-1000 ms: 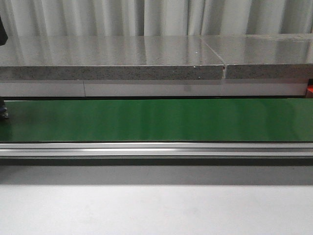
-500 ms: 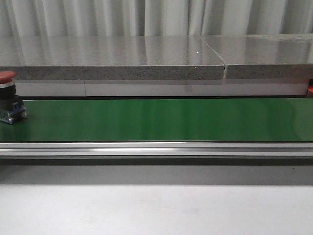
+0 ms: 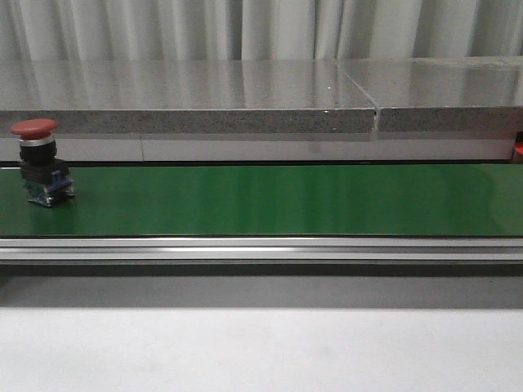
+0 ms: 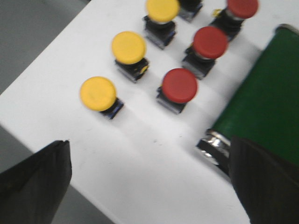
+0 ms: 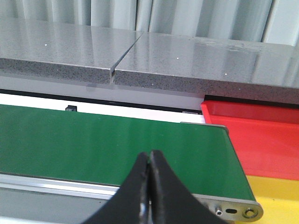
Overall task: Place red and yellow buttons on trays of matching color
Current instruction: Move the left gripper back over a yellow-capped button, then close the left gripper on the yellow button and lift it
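On the near side of the green belt (image 3: 270,200), the right gripper (image 5: 149,186) waits with its fingers pressed together, holding nothing, the red tray (image 5: 261,135) and yellow tray (image 5: 275,196) just beyond the belt's end. At the far left, a red button (image 3: 41,163) now stands upright on the belt, a little further in than a moment ago: sorting has begun. The left gripper (image 4: 149,186) hangs wide open over the supply buttons (image 4: 154,60) on the white surface (image 4: 140,154).

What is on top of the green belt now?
One red button stands upright near the left end of the belt. The rest of the belt seen is bare; its far ends lie outside the front view.
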You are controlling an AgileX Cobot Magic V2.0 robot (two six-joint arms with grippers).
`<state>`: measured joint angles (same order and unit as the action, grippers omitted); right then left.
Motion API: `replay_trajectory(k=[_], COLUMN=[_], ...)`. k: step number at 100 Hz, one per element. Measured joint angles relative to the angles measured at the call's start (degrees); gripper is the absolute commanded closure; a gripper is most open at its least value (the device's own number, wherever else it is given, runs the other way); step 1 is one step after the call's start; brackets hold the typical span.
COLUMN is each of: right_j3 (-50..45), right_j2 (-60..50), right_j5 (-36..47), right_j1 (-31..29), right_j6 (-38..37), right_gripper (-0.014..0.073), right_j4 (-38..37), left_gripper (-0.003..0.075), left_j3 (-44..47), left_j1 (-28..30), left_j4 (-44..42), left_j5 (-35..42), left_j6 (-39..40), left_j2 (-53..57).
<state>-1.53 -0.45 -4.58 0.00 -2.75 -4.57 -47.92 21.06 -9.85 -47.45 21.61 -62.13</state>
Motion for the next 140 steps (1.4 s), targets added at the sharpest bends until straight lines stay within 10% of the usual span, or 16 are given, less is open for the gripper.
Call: replay_trajectory(k=[25,140], right_j3=[0.0,0.0], right_j2=[0.0,0.0], right_j5=[0.0,0.0], right_j1=[0.0,0.0], right_j6=[0.0,0.0], right_gripper=[0.0662,0.0662], right_j4=[0.0,0.0], left_gripper=[0.0050,0.0050], left_j3=[4.0,-4.4], left_j1=[8.9,9.3], left_j4=[2.1,-0.9], left_j5=[5.4,8.8], left_j6=[0.2,0.2], left_j2=[-0.7,-29.0])
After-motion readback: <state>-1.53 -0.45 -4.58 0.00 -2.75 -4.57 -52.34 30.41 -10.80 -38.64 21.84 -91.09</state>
